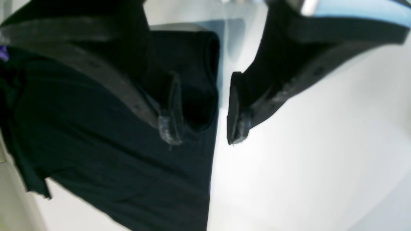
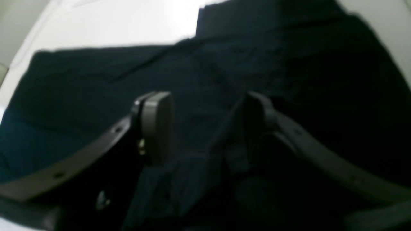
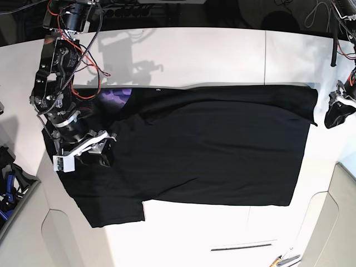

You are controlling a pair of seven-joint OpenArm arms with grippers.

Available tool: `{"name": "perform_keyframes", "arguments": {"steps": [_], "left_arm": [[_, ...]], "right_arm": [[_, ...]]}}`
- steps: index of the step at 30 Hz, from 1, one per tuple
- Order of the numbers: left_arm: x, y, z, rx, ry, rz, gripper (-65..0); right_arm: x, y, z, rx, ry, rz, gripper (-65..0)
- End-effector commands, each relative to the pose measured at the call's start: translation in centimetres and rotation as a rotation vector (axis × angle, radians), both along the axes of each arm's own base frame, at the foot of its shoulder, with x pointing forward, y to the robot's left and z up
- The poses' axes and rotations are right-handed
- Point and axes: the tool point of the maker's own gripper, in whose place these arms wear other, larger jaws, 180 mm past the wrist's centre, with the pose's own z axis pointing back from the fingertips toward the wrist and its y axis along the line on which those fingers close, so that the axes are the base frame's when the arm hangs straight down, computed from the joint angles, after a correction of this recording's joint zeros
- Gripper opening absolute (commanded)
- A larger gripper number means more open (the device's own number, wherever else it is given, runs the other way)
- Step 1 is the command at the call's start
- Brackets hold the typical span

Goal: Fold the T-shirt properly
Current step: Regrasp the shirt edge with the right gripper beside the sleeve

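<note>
The black T-shirt lies spread out on the white table, one sleeve toward the front left. A purple print patch peeks out of a fold at its far left. My right gripper hovers over the shirt's left part. In the right wrist view this gripper is open, with a ridge of black cloth lying under the gap. My left gripper is just off the shirt's right edge. The left wrist view shows it open, one finger over the cloth edge and the other over bare table.
Red and black cables run along the right-wrist arm at the back left. Blue-handled tools lie off the table's left side. Small tools sit at the front right edge. A seam crosses the tabletop.
</note>
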Motion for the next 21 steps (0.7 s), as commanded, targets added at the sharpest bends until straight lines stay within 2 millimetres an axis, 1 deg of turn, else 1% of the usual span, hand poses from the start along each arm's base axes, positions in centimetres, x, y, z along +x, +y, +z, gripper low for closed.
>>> {"name": "perform_keyframes", "arguments": {"steps": [1,2,3,4,6,7,8,10,12,17,19,21], "left_arm": [[1.2,0.1,2.8,0.025,-0.08,-0.026,-40.0],[1.4,-0.2,3.4,0.036,-0.095,-0.037,-41.2],[1.6,-0.6,4.2,0.05,-0.113,-0.052,-44.1],[1.9,-1.0,5.0,0.066,-0.13,-0.069,-47.6],[2.2,-2.2,6.4,0.101,-0.152,-0.113,-55.6],[2.3,-3.0,6.9,0.118,-0.15,-0.142,-60.2],[2.3,-3.8,7.1,0.133,-0.144,-0.172,-64.2],[2.3,-5.4,6.7,0.15,-0.111,-0.232,-65.0],[2.2,-6.8,5.0,0.174,-0.055,-0.283,-65.0],[1.1,-9.8,-1.1,0.277,0.131,-0.419,-65.0],[0.8,-9.6,-3.3,0.313,0.199,-0.388,-65.0],[0.5,-9.0,-5.5,0.35,0.255,-0.347,-65.0]], "right_arm": [[0.7,0.1,2.0,0.0,-0.059,0.014,-31.2],[0.5,0.3,2.0,-0.009,-0.045,0.031,-33.3],[0.3,0.4,1.9,-0.019,-0.03,0.043,-38.0],[0.0,0.5,1.9,-0.027,-0.016,0.053,-44.5],[-0.3,0.4,2.1,-0.043,-0.004,0.061,-60.8],[-0.6,0.3,2.1,-0.051,-0.001,0.063,-65.0],[-0.8,0.2,2.2,-0.058,-0.003,0.063,-65.0],[-1.4,-0.4,1.6,-0.084,0.015,0.061,-65.0],[-2.2,-1.5,0.5,-0.142,0.045,0.044,-65.0],[-4.1,-5.5,-1.8,-0.227,0.12,-0.083,-65.0],[-4.8,-6.8,-2.7,-0.252,0.141,-0.115,-65.0],[-5.5,-7.7,-4.3,-0.265,0.192,-0.127,-65.0]]}}
